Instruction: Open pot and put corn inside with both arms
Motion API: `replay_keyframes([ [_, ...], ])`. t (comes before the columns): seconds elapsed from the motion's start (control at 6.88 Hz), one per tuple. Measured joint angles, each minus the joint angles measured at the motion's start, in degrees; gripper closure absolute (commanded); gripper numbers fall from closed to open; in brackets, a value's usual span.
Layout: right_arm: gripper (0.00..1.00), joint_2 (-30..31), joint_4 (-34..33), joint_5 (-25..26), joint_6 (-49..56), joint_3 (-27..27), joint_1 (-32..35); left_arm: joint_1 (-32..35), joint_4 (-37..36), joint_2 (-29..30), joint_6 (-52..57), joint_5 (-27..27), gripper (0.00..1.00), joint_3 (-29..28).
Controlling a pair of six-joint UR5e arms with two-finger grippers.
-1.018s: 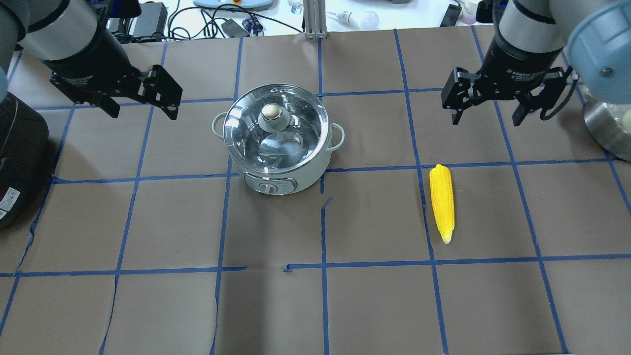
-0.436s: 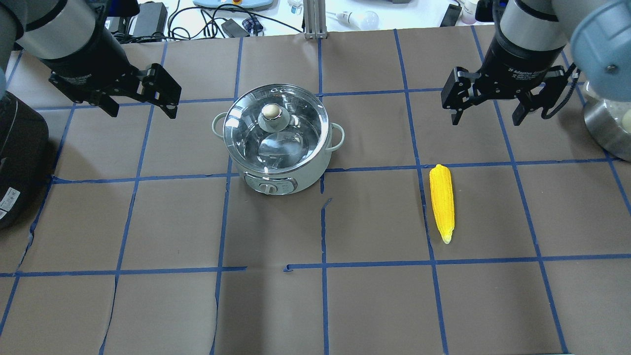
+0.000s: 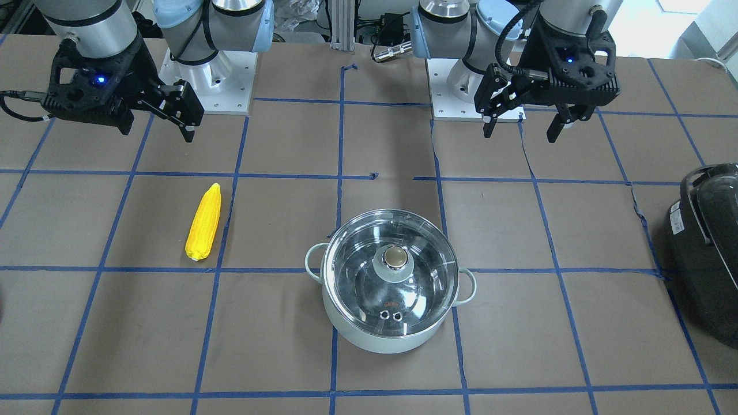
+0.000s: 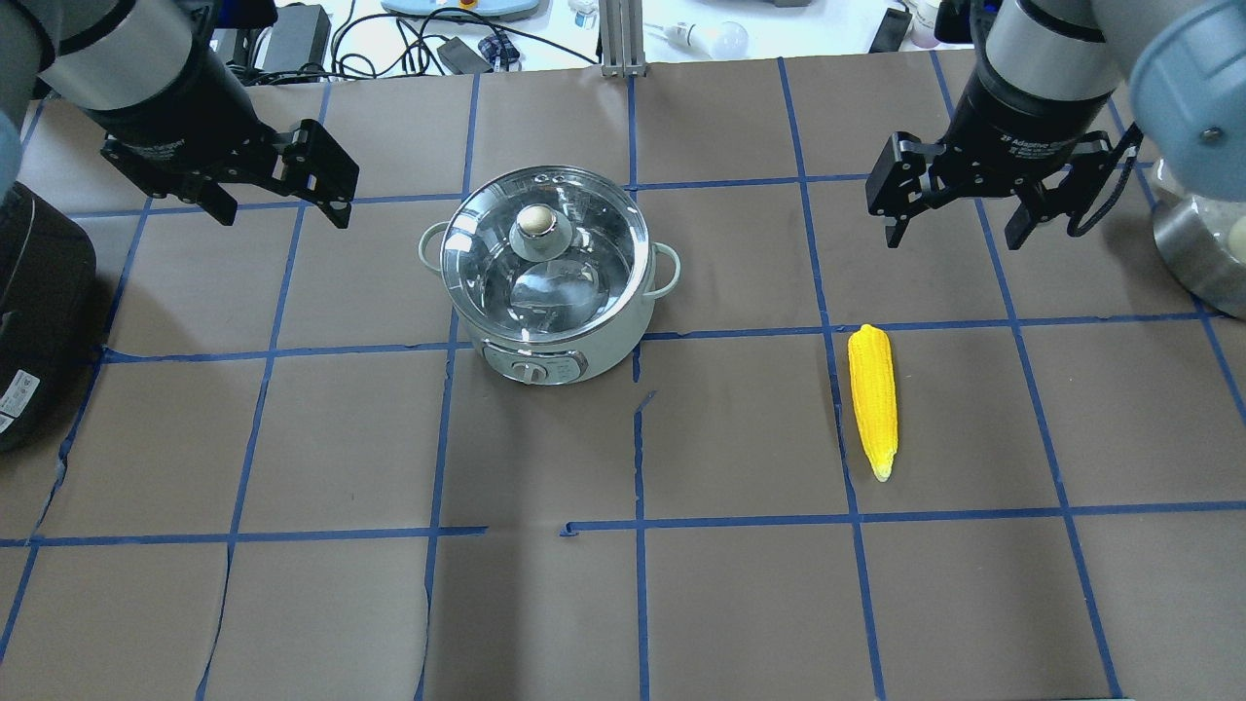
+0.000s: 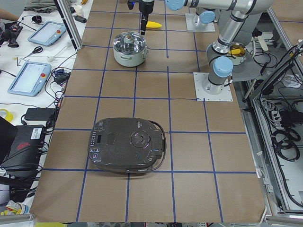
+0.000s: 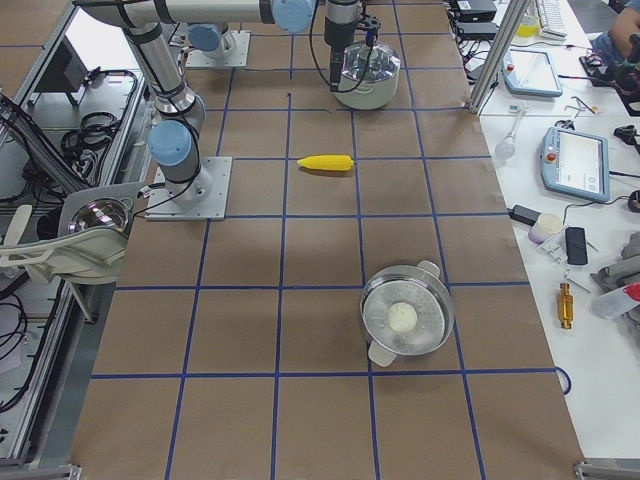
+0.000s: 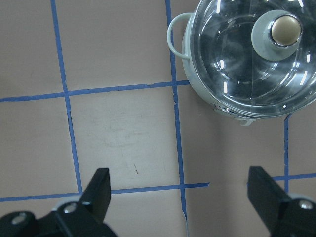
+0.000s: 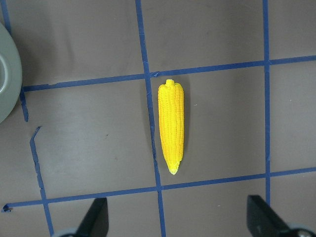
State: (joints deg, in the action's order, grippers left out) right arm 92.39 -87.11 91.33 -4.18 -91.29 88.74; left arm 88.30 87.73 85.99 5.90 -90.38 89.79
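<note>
The pale mint-white pot (image 4: 560,341) stands mid-table with its clear glass lid (image 4: 584,273) on, knob (image 4: 533,222) upright; it also shows in the front view (image 3: 375,340) and the left wrist view (image 7: 210,96). The yellow corn (image 4: 871,399) lies flat to the pot's right, narrow end toward me; it also shows in the front view (image 3: 204,222) and the right wrist view (image 8: 171,127). My left gripper (image 4: 280,212) hangs open and empty, left of the pot. My right gripper (image 4: 952,239) hangs open and empty, beyond the corn.
A black appliance (image 4: 29,321) with a handle sits at the table's left edge. A steel pot (image 4: 1202,253) holding something pale stands at the right edge. Cables and devices (image 4: 419,39) lie beyond the far edge. Blue tape lines grid the brown table cover.
The left gripper has drifted slightly toward the far edge. The right one has edged left. Both stay open. The pot and corn have not moved.
</note>
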Motion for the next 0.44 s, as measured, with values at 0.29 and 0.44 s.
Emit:
replay_keyframes([
  [0.29,0.0,0.3,0.1,-1.4,0.4,-0.1,0.0,-0.1,0.5,0.4,0.0,-1.3,0.0,-1.0],
  [0.44,0.0,0.3,0.1,-1.4,0.4,-0.2,0.0,-0.1,0.6,1.0,0.0,-1.4,0.0,-1.9],
])
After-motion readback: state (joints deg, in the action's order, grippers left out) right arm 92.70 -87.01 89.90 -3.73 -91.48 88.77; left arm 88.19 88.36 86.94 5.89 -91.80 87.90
